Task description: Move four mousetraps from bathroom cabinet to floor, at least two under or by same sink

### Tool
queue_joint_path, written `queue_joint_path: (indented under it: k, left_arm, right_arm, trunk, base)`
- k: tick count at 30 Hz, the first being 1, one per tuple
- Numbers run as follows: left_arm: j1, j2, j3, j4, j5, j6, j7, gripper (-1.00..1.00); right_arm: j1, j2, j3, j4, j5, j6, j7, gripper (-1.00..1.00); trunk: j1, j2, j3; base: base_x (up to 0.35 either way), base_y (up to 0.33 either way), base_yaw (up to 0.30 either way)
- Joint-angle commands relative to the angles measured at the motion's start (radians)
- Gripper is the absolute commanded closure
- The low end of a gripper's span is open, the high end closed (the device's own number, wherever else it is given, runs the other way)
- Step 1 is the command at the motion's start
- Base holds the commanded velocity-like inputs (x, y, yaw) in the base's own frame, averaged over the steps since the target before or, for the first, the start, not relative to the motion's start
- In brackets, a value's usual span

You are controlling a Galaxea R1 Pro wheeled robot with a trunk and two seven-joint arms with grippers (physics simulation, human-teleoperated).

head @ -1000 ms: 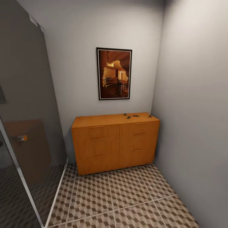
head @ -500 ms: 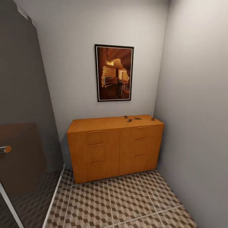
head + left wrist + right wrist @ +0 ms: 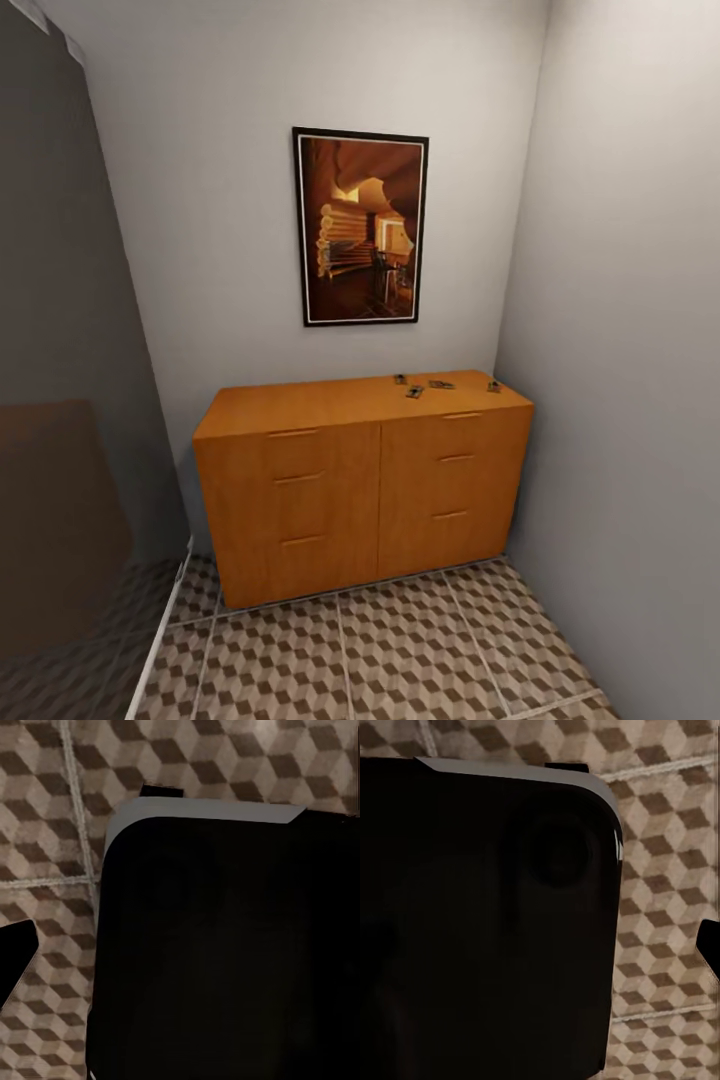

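Cabinet: wide low orange-brown wooden cabinet (image 3: 362, 480) with doors, drawers and a flat top, standing against the pale back wall under a dark framed picture (image 3: 360, 226).
Mousetraps: four small flat brown boards with dark metal parts (image 3: 414, 392), lying loose on the cabinet top toward its right rear, near one another; too small to tell how each is turned.
Floor: bathroom floor (image 3: 400, 655) of large cube-patterned brown, beige and white tiles with pale grout, bare in front of the cabinet.
Partition: dark glazed panel (image 3: 70, 430) at the robot's left.
Change: against the head pictures of a second ago the cabinet sits larger and lower in frame, and less tile lies before it; the whole picture has shifted, so the robot has rolled nearer, not the furniture.
Place relative to end effector: both wrist views look down at tile and dark robot body; mousetraps well ahead of and above each end effector.
End effector state: left and right, cannot tell whether apart or together.
Meaning for task: approach under way, no trap lifted yet; a closer stop seems needed before any reach.
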Motion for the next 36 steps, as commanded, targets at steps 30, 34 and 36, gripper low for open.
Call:
queue_joint_path:
  k: [30, 34, 36]
  left_arm:
    - [0.000, 0.000, 0.001, 0.000, 0.009, -0.004, 0.000, -1.00]
    - [0.000, 0.000, 0.001, 0.000, 0.009, -0.005, 0.000, -1.00]
    - [0.000, 0.000, 0.001, 0.000, 0.008, -0.005, 0.000, -1.00]
  right_arm:
    - [0.000, 0.000, -0.001, 0.000, 0.001, -0.003, 0.000, -1.00]
    - [0.000, 0.000, -0.001, 0.000, 0.001, -0.003, 0.000, -1.00]
    - [0.000, 0.000, -0.001, 0.000, 0.001, -0.003, 0.000, -1.00]
  trunk:
    - [0.001, 0.000, -0.001]
    - [0.001, 0.000, -0.001]
    - [0.001, 0.000, -0.001]
  base:
    - [0.322, 0.000, 0.000]
    - [0.322, 0.000, 0.000]
    - [0.321, 0.000, 0.000]
